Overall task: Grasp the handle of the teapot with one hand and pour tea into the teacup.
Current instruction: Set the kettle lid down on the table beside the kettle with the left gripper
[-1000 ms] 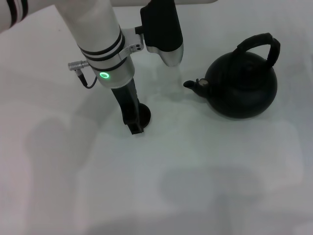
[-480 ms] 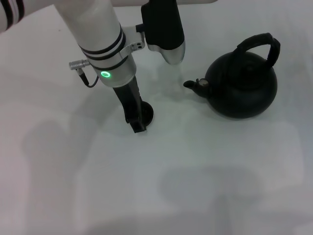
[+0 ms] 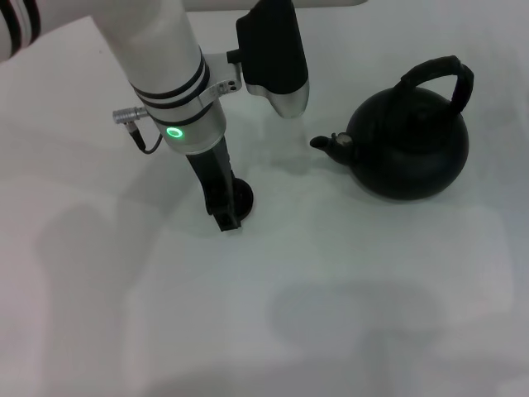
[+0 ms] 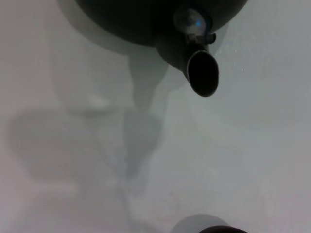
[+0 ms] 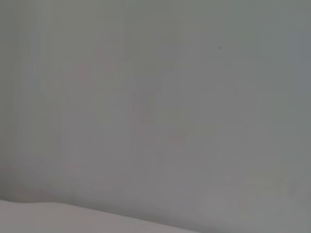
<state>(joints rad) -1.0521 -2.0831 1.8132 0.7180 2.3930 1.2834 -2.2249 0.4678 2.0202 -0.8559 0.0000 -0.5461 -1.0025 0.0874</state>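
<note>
Looking down from the head camera, I see my left gripper point(image 3: 225, 211) lowered right at the teacup point(image 3: 241, 197), its dark fingers hiding most of the cup; I cannot tell whether they are spread or pinching. The teapot point(image 3: 411, 149) stands upright well to the right on the white table point(image 3: 347, 314), handle point(image 3: 438, 73) arched on top, spout point(image 3: 329, 145) facing the cup. My right gripper is out of sight.

The left tool point(image 3: 225, 207) and teacup point(image 3: 241, 197) have shifted slightly leftward.
</note>
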